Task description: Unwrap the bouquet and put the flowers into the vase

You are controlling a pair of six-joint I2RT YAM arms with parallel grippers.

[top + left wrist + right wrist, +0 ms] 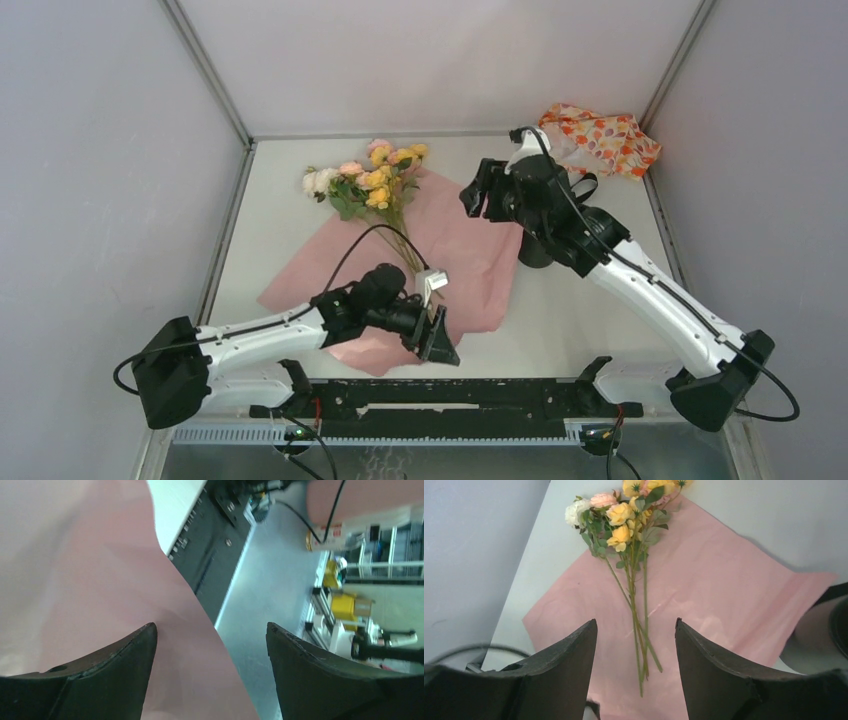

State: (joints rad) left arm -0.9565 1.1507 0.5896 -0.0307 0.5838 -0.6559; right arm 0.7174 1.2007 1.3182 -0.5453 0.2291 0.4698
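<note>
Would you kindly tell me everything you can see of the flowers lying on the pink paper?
The flowers are artificial-looking roses in yellow, pink and cream, with green leaves on long thin green stems. They lie flat and unwrapped, stems bunched on the opened pink paper, pointing toward the near side. The heads lie at the far side; the cream bloom reaches past the paper's edge onto the white table. Nothing else touches them.

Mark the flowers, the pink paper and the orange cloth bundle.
flowers (619, 514), right wrist view, a yellow bloom
pink paper (470, 250), top view, bare sheet right of stems
orange cloth bundle (600, 135), top view, its middle
</note>
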